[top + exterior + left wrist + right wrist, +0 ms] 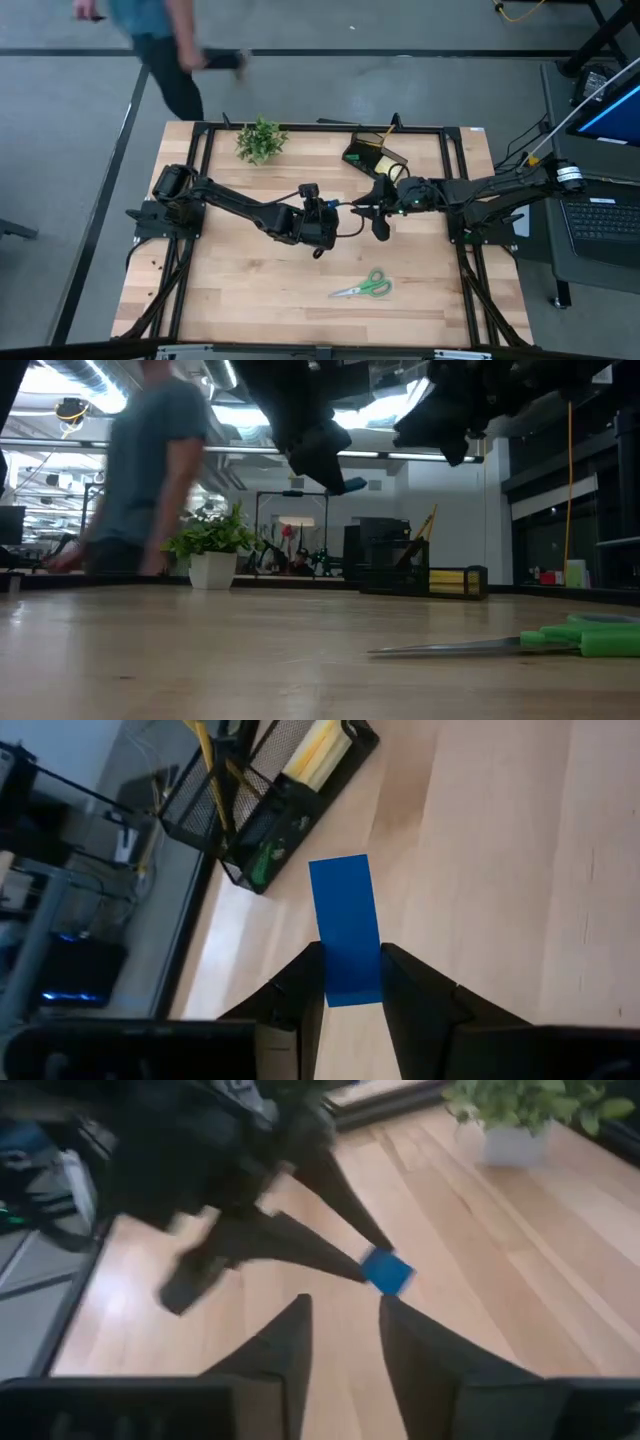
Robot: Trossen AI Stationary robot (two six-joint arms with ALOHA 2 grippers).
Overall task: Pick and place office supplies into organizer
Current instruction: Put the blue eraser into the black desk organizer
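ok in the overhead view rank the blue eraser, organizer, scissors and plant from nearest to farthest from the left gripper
1. Blue eraser: held between the left gripper's fingers, mid-table.
2. Organizer: at the far edge, just beyond the gripper.
3. Scissors: toward the near edge; only slightly farther than the organizer.
4. Plant: far edge, toward the left arm's base.

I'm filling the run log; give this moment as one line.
left tool: shut on blue eraser | right tool: open, empty | scissors: on table
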